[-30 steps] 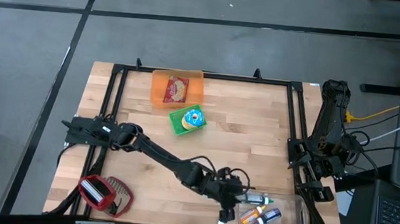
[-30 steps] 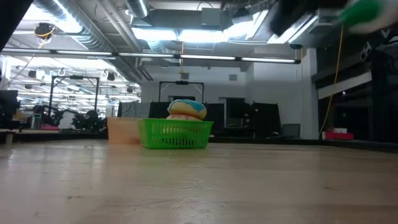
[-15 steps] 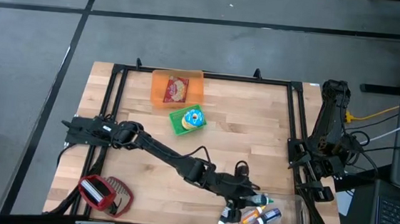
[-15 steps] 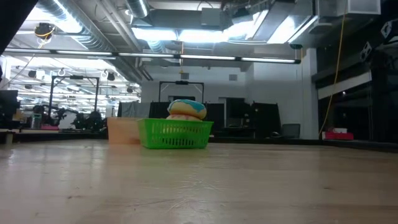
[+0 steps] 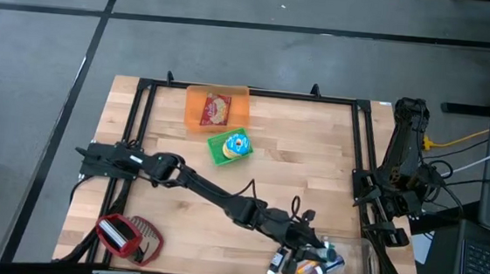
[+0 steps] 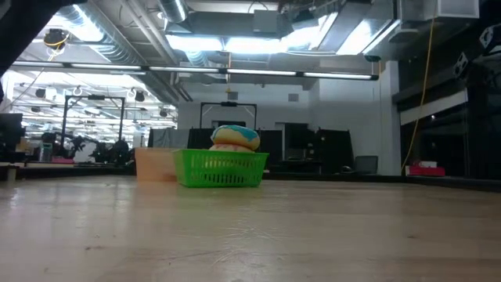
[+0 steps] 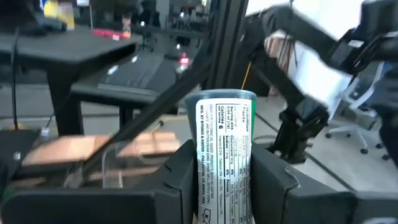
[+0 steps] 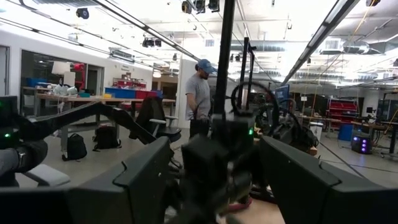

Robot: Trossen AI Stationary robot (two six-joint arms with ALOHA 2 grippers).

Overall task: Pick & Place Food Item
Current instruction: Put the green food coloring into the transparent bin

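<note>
High view: the left arm reaches diagonally across the wooden counter (image 5: 313, 160) to the clear bin (image 5: 359, 267) at its near right corner, where bottles lie; the left gripper (image 5: 317, 250) hangs over the bin's edge. The right arm is folded at the counter's right side, its right gripper (image 5: 388, 229) idle. A green basket (image 5: 230, 146) and an orange tray (image 5: 216, 108) sit near the far edge, a red item (image 5: 128, 236) at the near left corner.

Low view: the green basket and the orange tray stand on the counter.

Left wrist view: jaws pinch a green-capped bottle (image 7: 225, 155) upright between them.

Right wrist view: jaws spread wide, holding nothing; a person (image 8: 200, 99) stands beyond.
</note>
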